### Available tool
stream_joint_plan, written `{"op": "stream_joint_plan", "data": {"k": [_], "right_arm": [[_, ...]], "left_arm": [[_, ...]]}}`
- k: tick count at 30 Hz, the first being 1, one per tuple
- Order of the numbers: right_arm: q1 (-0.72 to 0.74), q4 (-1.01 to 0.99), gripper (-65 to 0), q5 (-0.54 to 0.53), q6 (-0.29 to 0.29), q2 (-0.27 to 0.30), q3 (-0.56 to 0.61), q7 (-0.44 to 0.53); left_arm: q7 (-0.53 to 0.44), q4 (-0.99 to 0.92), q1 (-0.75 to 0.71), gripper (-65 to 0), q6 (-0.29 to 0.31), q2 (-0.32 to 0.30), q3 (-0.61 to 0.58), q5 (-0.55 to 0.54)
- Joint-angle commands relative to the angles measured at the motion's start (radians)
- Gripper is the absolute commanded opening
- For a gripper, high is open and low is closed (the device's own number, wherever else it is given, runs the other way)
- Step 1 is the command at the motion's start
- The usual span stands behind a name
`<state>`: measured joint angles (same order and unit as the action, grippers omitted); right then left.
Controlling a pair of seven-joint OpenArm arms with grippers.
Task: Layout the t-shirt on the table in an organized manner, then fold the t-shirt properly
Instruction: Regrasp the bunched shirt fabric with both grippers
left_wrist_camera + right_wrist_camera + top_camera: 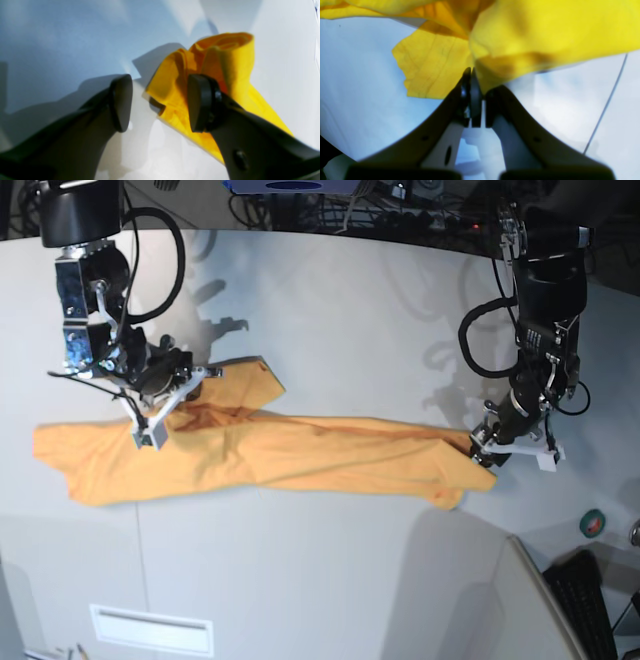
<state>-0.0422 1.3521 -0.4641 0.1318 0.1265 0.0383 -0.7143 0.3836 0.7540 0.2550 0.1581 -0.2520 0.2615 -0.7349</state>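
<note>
We saw t-shirt [260, 450] bunched lengthwise on counter [350, 310], unfolded; right pincer [472, 75] clamped cloth, left pincer [160, 102] gaped beside hem.

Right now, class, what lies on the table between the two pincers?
In the base view, the t-shirt stretches in a long band across the table, from the right pincer to the left pincer. Nothing else lies between.

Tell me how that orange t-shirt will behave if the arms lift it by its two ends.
The t-shirt will likely sag in the middle: it lies stretched and creased, and it bunches at the right gripper. It looks thin and light, so lifting should take little effort. On the smooth table it probably slides rather than catches.
</note>
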Motion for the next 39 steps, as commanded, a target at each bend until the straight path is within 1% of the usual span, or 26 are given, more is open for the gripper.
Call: {"op": "stream_joint_plan", "data": {"k": [1, 11, 17, 22, 23, 26, 28, 29, 35, 36, 37, 39], "right_arm": [[0.017, 0.013, -65.0, -0.005, 0.007, 0.005, -0.004, 0.014], [0.02, 0.013, -65.0, -0.006, 0.007, 0.005, -0.004, 0.014], [0.021, 0.013, -65.0, -0.006, 0.007, 0.003, -0.004, 0.014], [0.021, 0.013, -65.0, -0.006, 0.007, 0.003, -0.004, 0.014], [0.021, 0.013, -65.0, -0.006, 0.007, 0.003, -0.004, 0.014], [0.023, 0.013, -65.0, -0.006, 0.007, 0.003, -0.004, 0.014], [0.023, 0.013, -65.0, -0.006, 0.007, 0.003, -0.004, 0.014], [0.023, 0.013, -65.0, -0.006, 0.007, 0.003, -0.004, 0.014], [0.023, 0.013, -65.0, -0.006, 0.007, 0.005, -0.004, 0.014], [0.023, 0.013, -65.0, -0.006, 0.007, 0.005, -0.004, 0.014], [0.023, 0.013, -65.0, -0.005, 0.007, 0.005, -0.004, 0.014], [0.021, 0.013, -65.0, -0.005, 0.007, 0.006, -0.004, 0.014]], "left_arm": [[-0.011, 0.008, 0.027, -32.4, 0.007, -0.011, 0.0, -0.004], [-0.011, 0.002, 0.056, -32.6, 0.007, -0.007, 0.0, -0.002], [-0.011, -0.078, 0.089, -32.6, 0.008, -0.007, 0.0, -0.002], [-0.011, -0.089, 0.091, -33.2, 0.008, -0.007, 0.0, -0.002], [-0.011, -0.092, 0.091, -35.7, 0.008, -0.007, 0.0, -0.002], [-0.013, -0.093, 0.091, -48.5, 0.008, -0.008, -0.047, -0.002], [-0.013, -0.092, 0.091, -55.0, 0.008, -0.01, -0.058, -0.002], [-0.013, -0.092, 0.091, -56.3, 0.008, -0.008, -0.055, -0.002], [-0.013, -0.09, 0.089, -57.4, 0.007, -0.014, -0.055, -0.002], [-0.013, -0.09, 0.089, -59.6, 0.007, -0.014, -0.057, -0.002], [-0.013, -0.089, 0.089, -64.3, 0.007, -0.014, -0.058, -0.002], [-0.007, -0.083, 0.089, -65.0, 0.007, -0.014, -0.06, -0.002]]}}
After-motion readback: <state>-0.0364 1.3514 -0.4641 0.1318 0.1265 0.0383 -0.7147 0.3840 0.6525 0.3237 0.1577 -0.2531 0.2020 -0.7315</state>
